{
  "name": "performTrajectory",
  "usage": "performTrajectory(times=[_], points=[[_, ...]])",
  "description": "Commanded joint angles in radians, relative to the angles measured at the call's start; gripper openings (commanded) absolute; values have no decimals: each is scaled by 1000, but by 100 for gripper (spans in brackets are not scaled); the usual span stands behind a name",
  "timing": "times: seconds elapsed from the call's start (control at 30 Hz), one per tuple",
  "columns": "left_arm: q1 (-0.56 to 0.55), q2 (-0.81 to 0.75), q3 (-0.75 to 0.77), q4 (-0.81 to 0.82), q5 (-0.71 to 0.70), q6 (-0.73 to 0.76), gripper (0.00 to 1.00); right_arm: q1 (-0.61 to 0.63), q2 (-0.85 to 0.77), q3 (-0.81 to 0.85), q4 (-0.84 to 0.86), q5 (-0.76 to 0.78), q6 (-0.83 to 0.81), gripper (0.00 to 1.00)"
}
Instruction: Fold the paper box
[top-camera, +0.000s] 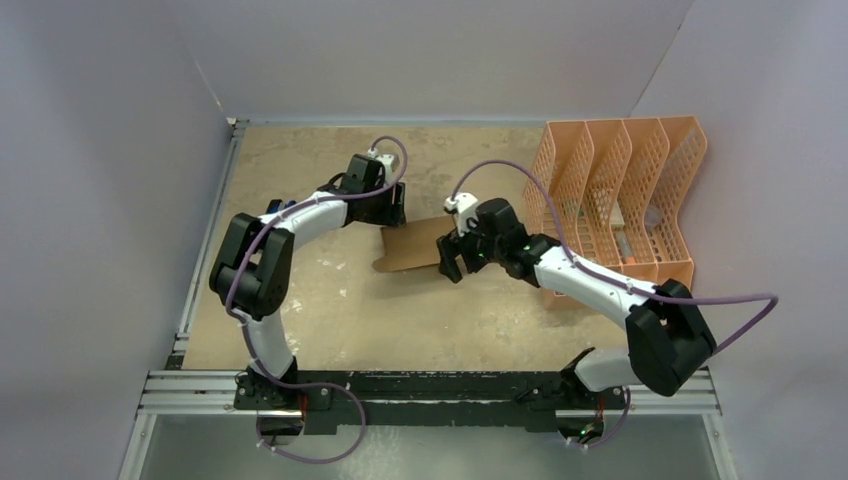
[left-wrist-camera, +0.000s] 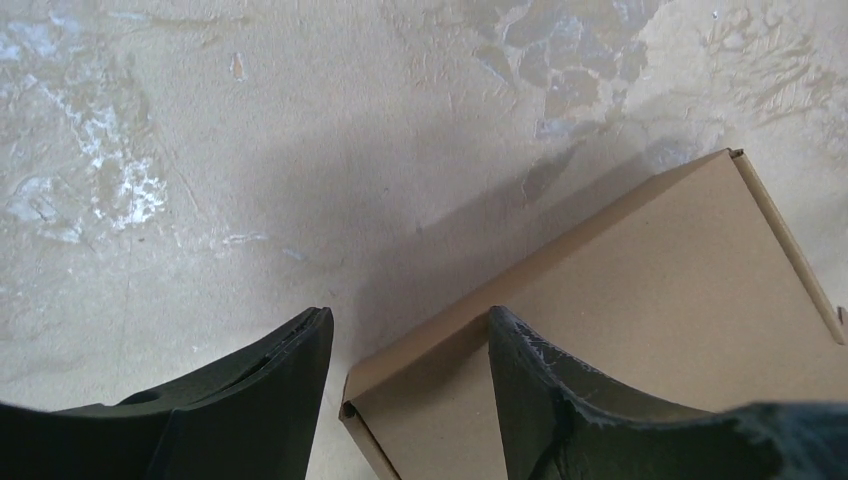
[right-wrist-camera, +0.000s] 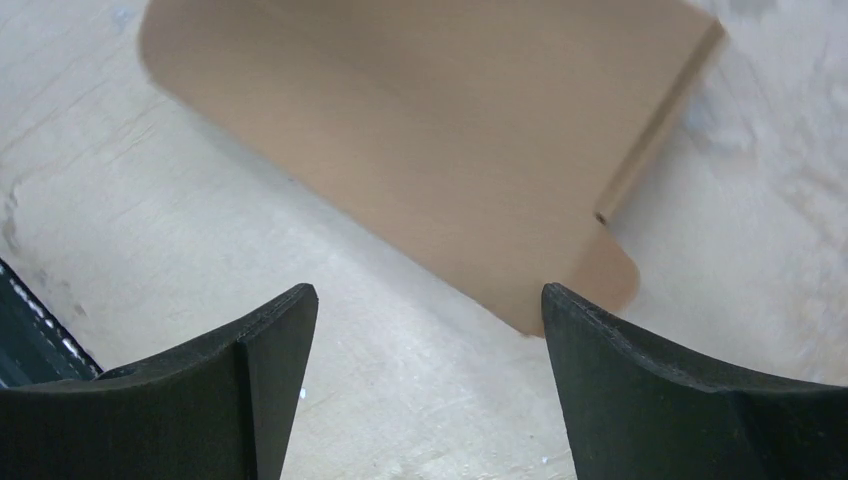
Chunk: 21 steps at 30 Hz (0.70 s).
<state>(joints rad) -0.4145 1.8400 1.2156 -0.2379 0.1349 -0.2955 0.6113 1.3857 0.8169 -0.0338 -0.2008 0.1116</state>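
Looking first at the plain brown cardboard paper box (top-camera: 410, 248): lies flat on the mottled beige counter (top-camera: 330, 320), near the peach-orange perforated plastic file organizer (top-camera: 620, 190), on that organizer's side facing the left arm, not touching it. Reads already as a shallow rectangular shape, with the top panel lowered and a doubled edge showing along one corner in the left wrist view. Shows two rounded tabs (right-wrist-camera: 610, 270) poking out flat at two corners, one beside a narrow folded strip, not yet tucked in.

Judged as late in the job: main folds done, lid down. Left to do, probably: pushing those loose tabs inside and pressing the edges square. Cannot tell whether tabs on the hidden sides are seated.

Left tool (left-wrist-camera: 410, 320): at the box corner away from the organizer, jaws parted, one finger (left-wrist-camera: 560, 400) over the top panel, the other off the box above bare counter, the box's corner lying in the gap below. Clamps nothing, as far as seen.

Right tool (right-wrist-camera: 430, 295): between the box and the organizer, jaws spread wide and empty, one finger over a tabbed corner of the box, the other over bare counter.
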Motion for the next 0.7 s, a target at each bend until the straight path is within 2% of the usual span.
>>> performTrajectory(times=[0.0,0.2,0.43,0.67], points=[[0,79,23,-67,2,38,58,118,0,158,-122,118,-265,85],[1,135,57,-88,24,60,57,192,44,259,-190,260,-426,85],[2,165,69,-97,54,68,57,202,87,327,-225,356,-546,86],[3,139,74,-97,52,54,56,219,69,373,-268,293,-562,87]])
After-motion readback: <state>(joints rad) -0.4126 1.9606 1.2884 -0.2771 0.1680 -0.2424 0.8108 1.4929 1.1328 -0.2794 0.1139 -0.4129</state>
